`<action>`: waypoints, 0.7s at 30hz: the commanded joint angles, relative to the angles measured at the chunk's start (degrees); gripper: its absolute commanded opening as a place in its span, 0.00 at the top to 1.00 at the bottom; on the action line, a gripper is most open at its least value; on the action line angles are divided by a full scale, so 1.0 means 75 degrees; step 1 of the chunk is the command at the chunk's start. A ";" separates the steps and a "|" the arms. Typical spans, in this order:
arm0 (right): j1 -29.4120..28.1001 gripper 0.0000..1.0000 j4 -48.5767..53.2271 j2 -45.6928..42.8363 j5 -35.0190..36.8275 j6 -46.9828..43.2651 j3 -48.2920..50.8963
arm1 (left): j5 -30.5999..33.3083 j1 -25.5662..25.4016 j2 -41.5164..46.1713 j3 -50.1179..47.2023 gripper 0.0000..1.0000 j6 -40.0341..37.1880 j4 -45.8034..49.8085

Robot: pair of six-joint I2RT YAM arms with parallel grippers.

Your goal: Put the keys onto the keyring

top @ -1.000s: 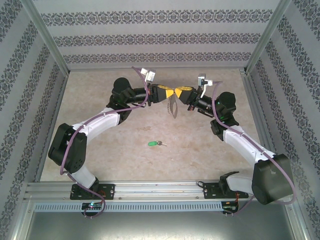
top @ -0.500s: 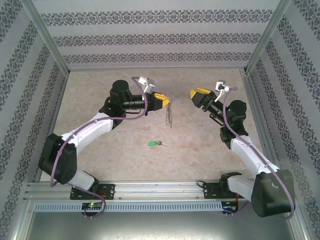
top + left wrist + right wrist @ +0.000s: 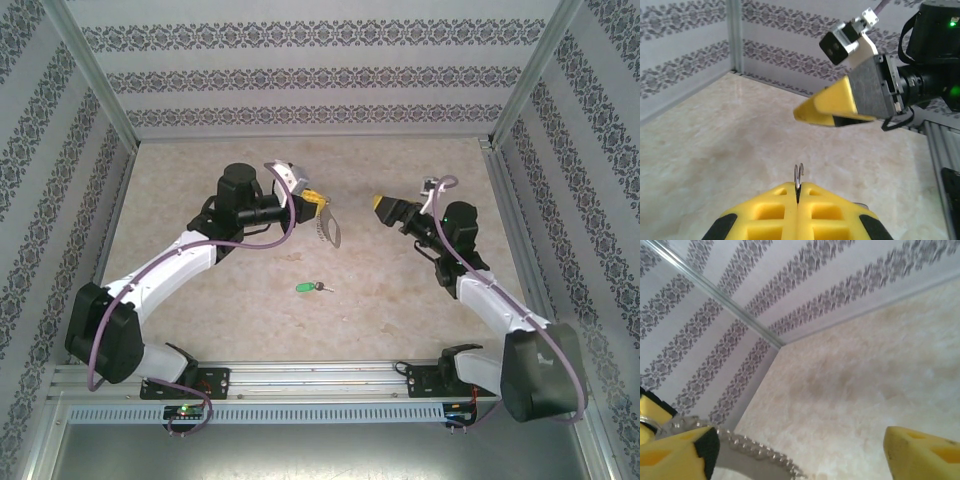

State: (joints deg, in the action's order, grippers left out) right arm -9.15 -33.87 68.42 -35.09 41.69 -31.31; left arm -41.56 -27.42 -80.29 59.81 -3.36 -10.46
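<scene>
Nothing here can be read: no words, numbers or brand marks.
The walls (image 3: 300, 80) behind and to either side of the tool carry only bands of grey flower pattern, with no lettering in them. The nearest thing to a sign is a small green light (image 3: 953, 23) glowing on the black housing (image 3: 935, 35) just beyond the tool, and it has no legible label.

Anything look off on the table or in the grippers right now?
Nothing stands out. The left gripper is shut on the keyring, held off the table. The right gripper is open and empty, apart from it. The green key lies alone on the table, untouched.
</scene>
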 commanded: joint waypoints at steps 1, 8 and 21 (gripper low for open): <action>-0.0463 0.22 0.0216 0.0444 -0.0524 -0.0134 -0.0100 | 0.0706 -0.0036 0.0314 -0.0115 1.00 -0.0313 0.0175; -0.1811 0.41 0.1394 0.1663 0.0350 -0.1133 -0.0274 | 0.1481 0.0182 0.0564 -0.0401 1.00 -0.0291 0.0155; -0.3730 0.52 0.2890 0.3371 0.1626 -0.3221 -0.1016 | 0.1893 0.0905 0.1167 -0.0838 1.00 0.0104 0.0094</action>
State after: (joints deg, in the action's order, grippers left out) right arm -34.96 -16.58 92.31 -26.70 24.47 -35.83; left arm -27.94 -21.67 -73.41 53.71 -3.81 -9.30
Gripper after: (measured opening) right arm 0.482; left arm 0.049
